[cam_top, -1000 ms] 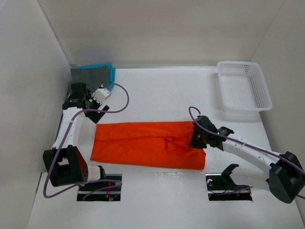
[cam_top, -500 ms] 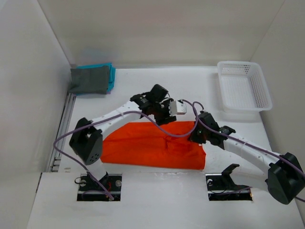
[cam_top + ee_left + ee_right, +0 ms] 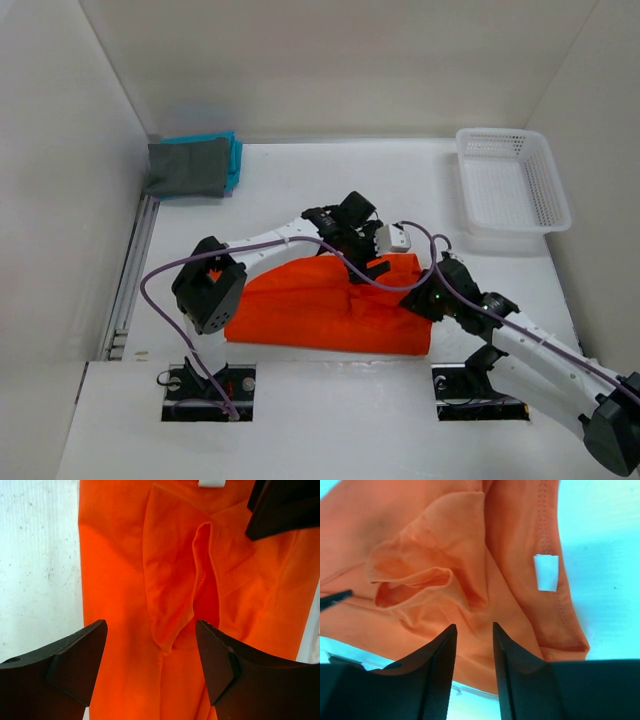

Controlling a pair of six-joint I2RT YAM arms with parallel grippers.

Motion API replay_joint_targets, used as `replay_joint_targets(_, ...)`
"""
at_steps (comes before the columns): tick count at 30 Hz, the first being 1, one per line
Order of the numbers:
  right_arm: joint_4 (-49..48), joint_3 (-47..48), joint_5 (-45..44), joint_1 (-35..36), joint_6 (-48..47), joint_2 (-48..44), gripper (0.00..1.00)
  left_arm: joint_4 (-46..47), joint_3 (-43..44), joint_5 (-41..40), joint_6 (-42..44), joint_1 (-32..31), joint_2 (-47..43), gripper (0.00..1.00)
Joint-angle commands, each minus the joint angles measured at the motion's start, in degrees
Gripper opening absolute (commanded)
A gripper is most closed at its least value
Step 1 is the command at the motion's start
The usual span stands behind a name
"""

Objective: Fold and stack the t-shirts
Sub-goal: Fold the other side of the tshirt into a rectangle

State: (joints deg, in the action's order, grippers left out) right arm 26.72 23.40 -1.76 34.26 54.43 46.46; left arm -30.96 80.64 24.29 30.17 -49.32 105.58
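Since both of my claws hang low over the orange shirt [image 3: 300,305], I will say first where it lies: on the table [image 3: 330,190] just in front of my bases, spread wide but rumpled, its right end bunched up under my wrists. My left claw [image 3: 150,665] stands wide open with nothing in it, its fingers on either side of a raised ridge [image 3: 200,580] of cloth. My right claw [image 3: 472,670] has its fingers only a little apart and holds nothing that I can see; past them lie a puckered sleeve and the white tag [image 3: 547,572] by the neck hem. The cloth looks light, thin and limp, so I judge it will sag and slide over itself and will not keep a crease unless pressed flat. I would pinch it at a stitched hem or a corner, where the layers are thicker and less likely to slip out, and not on the loose ridge. The grey shirt [image 3: 185,168] already lies folded on the teal shirt [image 3: 233,150] in the far left corner, well apart.
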Motion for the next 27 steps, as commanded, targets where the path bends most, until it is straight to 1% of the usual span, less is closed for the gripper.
replay_joint_targets(1,-1.1,1.3,-1.8,0.7,1.3,-1.5,0.40,4.1,-0.8,0.5,-2.7,-1.0,-0.3,0.72)
replay_joint_targets(5,-1.6,3.6,-3.3,0.8,0.1,-1.0,0.45,8.1,-2.7,-3.5,-5.3,-0.6,0.1,0.72)
replay_joint_targets(10,-4.1,3.6,-3.8,0.8,0.1,-0.3,0.49,12.5,-4.4,-7.5,-7.9,-0.2,0.1,0.70)
replay_joint_targets(16,-9.5,3.2,-3.6,0.8,0.5,1.4,0.50,13.5,-4.3,-6.9,-11.1,-1.0,0.2,0.70)
replay_joint_targets(19,-11.9,2.4,-3.2,0.8,0.8,3.1,0.50,13.8,-4.7,-6.8,-11.4,-1.2,0.2,0.70)
replay_joint_targets(27,-14.8,0.4,-2.6,0.6,1.5,5.3,0.50,13.6,-5.1,-6.3,-11.5,-1.8,2.2,0.71)
